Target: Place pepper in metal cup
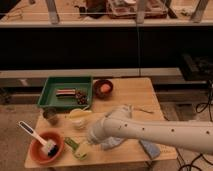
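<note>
Wooden table [135,95], pick-up stage: pepper [79,120] judged not yet in the metal cup [50,116].
Gripper [91,136] hangs low at the front beside the green cup [82,150]; its opening and hold cannot be told. Pepper appears at the front, beside the green cup. Next: secure the pepper, carry it left over the rim.

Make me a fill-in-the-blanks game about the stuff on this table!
1. The tray is coloured ____.
2. The metal cup stands just in front of the ____.
3. The brush lies in an orange ____.
4. The gripper, at the tip of the ____ arm, is low beside the light green cup.
Missing words: green, tray, bowl, white.
</note>
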